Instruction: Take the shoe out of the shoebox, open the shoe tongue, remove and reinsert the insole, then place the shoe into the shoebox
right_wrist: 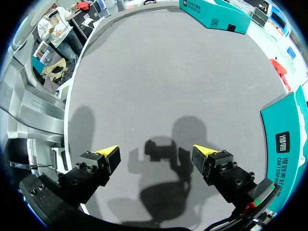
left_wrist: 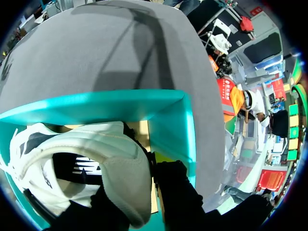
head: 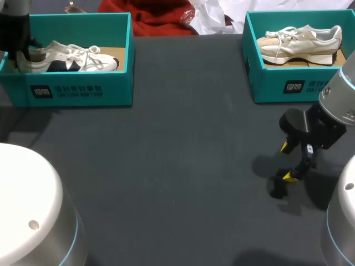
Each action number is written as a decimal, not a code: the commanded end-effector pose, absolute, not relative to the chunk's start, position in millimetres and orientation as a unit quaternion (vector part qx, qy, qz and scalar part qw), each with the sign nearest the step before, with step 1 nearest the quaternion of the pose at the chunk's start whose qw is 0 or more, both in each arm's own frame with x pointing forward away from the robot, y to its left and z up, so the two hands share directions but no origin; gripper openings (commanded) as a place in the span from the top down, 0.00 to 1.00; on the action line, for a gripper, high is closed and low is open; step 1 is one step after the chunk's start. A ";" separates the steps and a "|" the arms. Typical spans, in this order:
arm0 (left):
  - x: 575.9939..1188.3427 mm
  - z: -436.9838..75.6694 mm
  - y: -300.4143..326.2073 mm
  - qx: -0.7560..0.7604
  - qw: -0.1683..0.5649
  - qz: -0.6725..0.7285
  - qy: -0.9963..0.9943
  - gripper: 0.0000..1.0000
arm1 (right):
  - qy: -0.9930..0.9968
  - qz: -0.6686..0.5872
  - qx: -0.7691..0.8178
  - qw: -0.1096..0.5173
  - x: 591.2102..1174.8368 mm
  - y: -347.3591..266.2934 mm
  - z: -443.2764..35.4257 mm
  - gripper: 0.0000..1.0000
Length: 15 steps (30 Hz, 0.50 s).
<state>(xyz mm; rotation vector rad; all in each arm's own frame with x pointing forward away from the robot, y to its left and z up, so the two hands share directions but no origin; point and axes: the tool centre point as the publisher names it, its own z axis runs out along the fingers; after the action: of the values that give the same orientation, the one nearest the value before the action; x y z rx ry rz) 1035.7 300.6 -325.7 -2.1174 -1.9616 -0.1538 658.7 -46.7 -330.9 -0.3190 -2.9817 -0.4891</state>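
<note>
I take the left shoebox (head: pixel 83 91) as my reference. It is teal, without a lid, and it stands at the far left part of the table (head: pixel 183 166). Inside it lies the white and navy sneaker (head: pixel 72 58), heel at the box's left end and toe toward its right wall. My left gripper (head: pixel 21 55) is down in this box at the heel. In the left wrist view its fingers (left_wrist: pixel 178 192) stand one on each side of the padded heel collar and both touch it, so they are clamped on the sneaker.

To the right of the left shoebox the table surface is dark grey and matt, like cloth, with soft shadows on it. Far to the right, level with the left shoebox, stands a second shoebox (head: pixel 288 86), also teal. It holds a beige sneaker (head: pixel 299 44) with the toe pointing back toward the left shoebox.

My right gripper (head: pixel 288 162) hangs over the grey surface, well apart from the left shoebox and nearer to me than the second one. Its yellow-tipped fingers (right_wrist: pixel 109 153) are wide apart, with only its own shadow under them.
</note>
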 end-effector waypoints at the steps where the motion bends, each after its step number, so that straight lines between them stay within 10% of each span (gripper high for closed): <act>1: 1034.2 -332.8 299.6 -0.728 0.126 -0.053 -0.672 1.00 | -0.980 -0.160 -0.105 0.050 657.2 -46.4 -331.5 0.00; 15: 1036.2 -349.6 284.5 -0.729 0.135 -0.047 -0.669 1.00 | -0.980 -0.160 -0.105 0.050 657.2 -46.4 -331.5 0.00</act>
<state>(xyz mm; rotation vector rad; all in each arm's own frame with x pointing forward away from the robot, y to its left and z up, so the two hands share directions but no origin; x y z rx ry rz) 1032.5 288.7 -344.0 -2.1232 -1.9455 -0.1399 658.7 -46.7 -330.9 -0.3190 -2.9817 -0.4891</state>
